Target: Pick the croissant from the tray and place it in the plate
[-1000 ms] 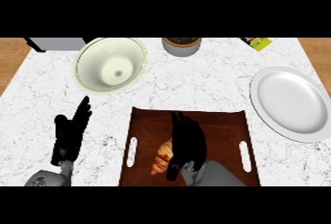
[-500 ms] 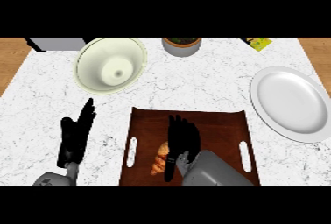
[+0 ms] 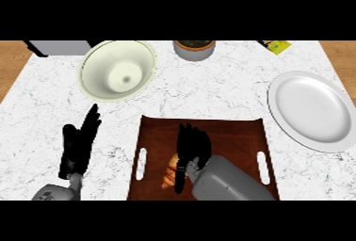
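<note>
Even, bright overhead light, soft shadow under right hand (image 3: 193,143) on tray (image 3: 236,129), no glare

Golden croissant (image 3: 170,172) on brown tray (image 3: 236,129), white plate (image 3: 313,110) empty, well right

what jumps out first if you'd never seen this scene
The right hand lies over the dark brown tray at the near middle, beside an orange croissant. A white plate sits bare at the right, a pale bowl at the far left.
</note>
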`<state>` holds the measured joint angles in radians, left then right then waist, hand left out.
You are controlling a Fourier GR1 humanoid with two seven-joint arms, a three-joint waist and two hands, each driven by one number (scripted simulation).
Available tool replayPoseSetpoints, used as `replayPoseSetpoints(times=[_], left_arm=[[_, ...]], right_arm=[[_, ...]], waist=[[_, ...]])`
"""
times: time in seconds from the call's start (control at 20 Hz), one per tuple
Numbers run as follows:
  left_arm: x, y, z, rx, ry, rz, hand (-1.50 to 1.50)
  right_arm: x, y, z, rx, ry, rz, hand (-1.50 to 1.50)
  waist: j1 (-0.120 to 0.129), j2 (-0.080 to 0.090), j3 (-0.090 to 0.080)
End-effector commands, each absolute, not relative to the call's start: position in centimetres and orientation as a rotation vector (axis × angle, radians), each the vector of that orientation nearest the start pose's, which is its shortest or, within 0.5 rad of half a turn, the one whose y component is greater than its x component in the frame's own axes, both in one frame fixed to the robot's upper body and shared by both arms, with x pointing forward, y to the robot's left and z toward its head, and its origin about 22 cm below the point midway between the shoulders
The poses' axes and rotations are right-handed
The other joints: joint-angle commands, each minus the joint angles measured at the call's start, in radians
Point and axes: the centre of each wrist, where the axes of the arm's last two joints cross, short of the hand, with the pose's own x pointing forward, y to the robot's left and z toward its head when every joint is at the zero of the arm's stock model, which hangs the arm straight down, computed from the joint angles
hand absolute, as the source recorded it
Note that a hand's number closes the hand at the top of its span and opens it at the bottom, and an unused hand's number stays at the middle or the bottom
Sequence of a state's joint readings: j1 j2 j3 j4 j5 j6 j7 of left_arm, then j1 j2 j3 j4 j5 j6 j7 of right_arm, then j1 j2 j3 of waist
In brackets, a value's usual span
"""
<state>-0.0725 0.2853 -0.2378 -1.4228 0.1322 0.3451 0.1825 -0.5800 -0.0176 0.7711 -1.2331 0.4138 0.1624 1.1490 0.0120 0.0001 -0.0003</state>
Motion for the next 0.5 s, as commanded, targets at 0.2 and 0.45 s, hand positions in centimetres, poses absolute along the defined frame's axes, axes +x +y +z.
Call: replayPoseSetpoints(times=[0.2,0.45], left_arm=[[24.0,25.5,-1.3,0.224,-1.281,-0.046,0.0],[25.6,23.5,-1.8,0.248,-1.272,-0.036,0.0]], right_arm=[[25.8,0.0,1.8,-0.657,-0.542,1.153,-1.5],[28.0,-1.3,1.0,-0.641,-0.517,1.185,-1.5]], waist=[[0.014,0.001,0.0],[-0.006,0.002,0.0]])
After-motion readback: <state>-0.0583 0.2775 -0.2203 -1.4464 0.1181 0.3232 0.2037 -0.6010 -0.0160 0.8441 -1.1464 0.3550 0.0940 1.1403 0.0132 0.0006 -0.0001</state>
